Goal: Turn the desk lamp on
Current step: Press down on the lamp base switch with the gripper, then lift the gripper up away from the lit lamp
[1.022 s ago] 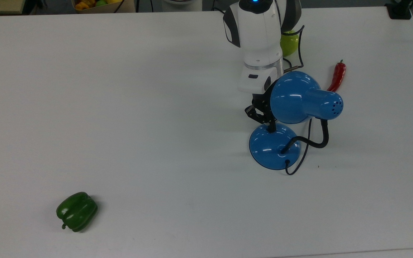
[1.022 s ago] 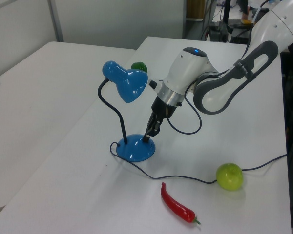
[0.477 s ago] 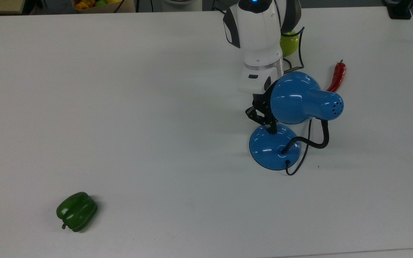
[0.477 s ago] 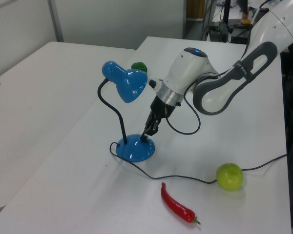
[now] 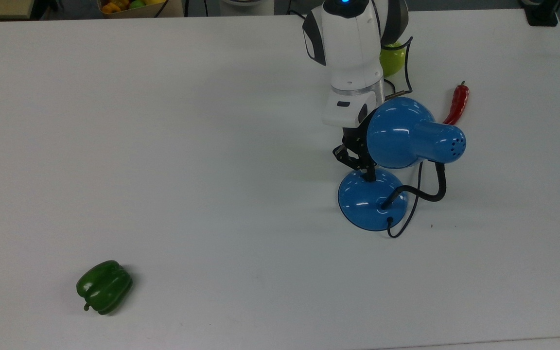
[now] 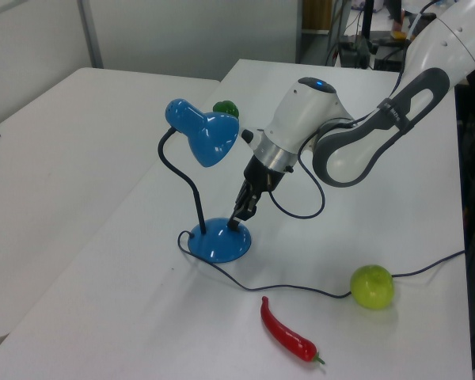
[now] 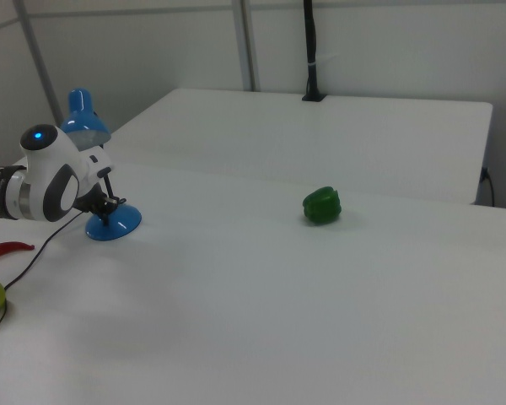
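— Item one, the desk lamp (image 5: 396,160): where is it standing?

— On the white table (image 5: 212,146), toward three o'clock in the top view. Its blue shade is leaning over the domed base, with the black neck looping out at the base's two o'clock and the cord (image 6: 301,290) trailing off across the table.

— Item two, the gripper (image 6: 239,220)?

— It is pressing its tip down on the base's rim, at the base's eleven o'clock in the top view. The fingers are looking drawn together, gripping nothing.

— Remaining stock?

— A green bell pepper (image 5: 104,287) is lying at seven o'clock in the top view, well apart. A red chili (image 6: 288,333) and a green apple (image 6: 372,286) are sitting near the cord.
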